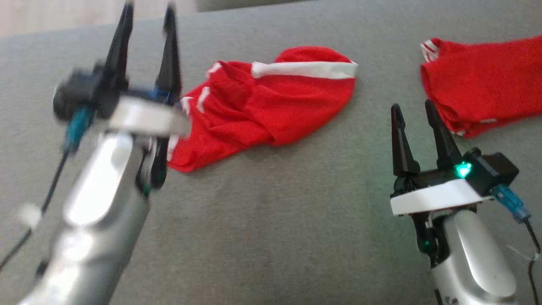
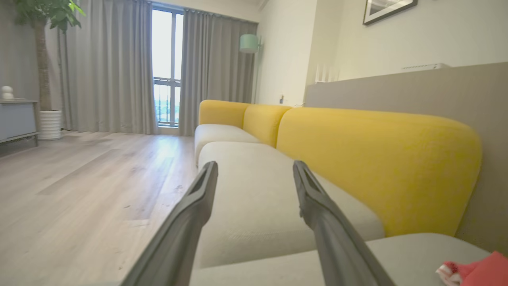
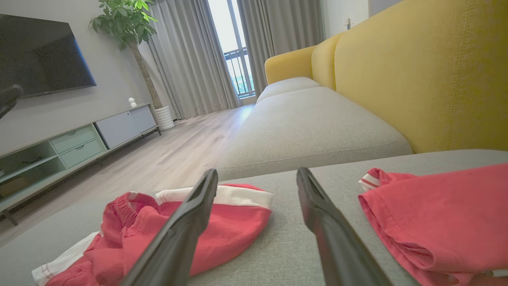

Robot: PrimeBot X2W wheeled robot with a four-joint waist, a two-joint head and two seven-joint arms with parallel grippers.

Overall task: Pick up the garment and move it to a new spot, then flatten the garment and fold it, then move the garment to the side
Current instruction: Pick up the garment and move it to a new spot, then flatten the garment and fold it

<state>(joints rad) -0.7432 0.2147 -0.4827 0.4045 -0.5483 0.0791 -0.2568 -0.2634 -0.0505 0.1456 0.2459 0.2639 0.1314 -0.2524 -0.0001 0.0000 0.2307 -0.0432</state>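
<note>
**Grey sofa seat, red garment crumpled at centre**

White trim along its top edge. Just left of it, raised and blurred: left claw, fingers wide apart, empty. Lower right: right claw, equally wide, empty, tips near second red cloth at far right.

My left gripper shows blurred at the left edge of the garment, its fingers spread wide and empty, the pale forearm slanting below. My right gripper sits right of the garment, fingers parted too, holding nothing.
</note>
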